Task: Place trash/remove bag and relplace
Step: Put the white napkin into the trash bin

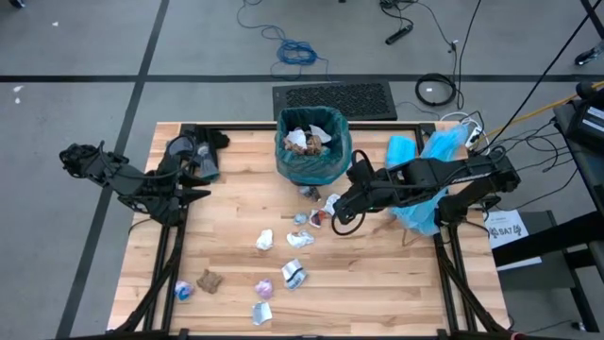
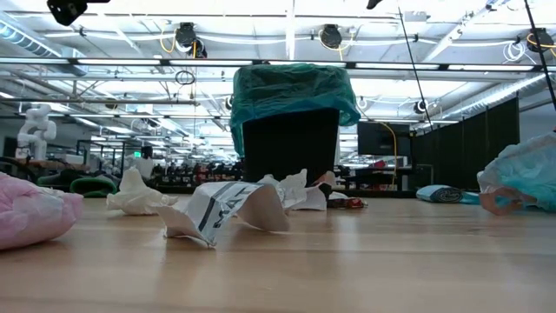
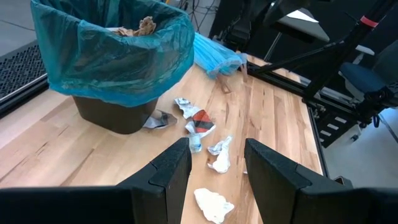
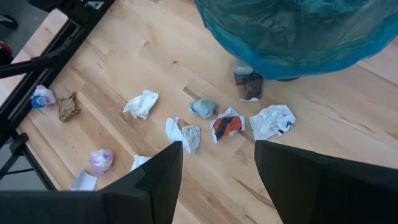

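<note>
The right gripper [image 1: 338,210], fingers spread and empty, hovers right of centre over scattered trash [image 1: 297,239] below the bin [image 2: 289,146]. The left gripper [image 1: 201,179], also spread and empty, waits at upper left. The bag [image 1: 312,156] lines the bin at top centre, holding scraps.

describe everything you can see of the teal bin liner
The teal liner is thin, translucent, crinkly plastic lining the black bin, which stands upright at the table's far middle. Its top is folded out over the rim and hangs partway down the walls. Brown and white trash lies inside. Neither gripper touches it.
</note>
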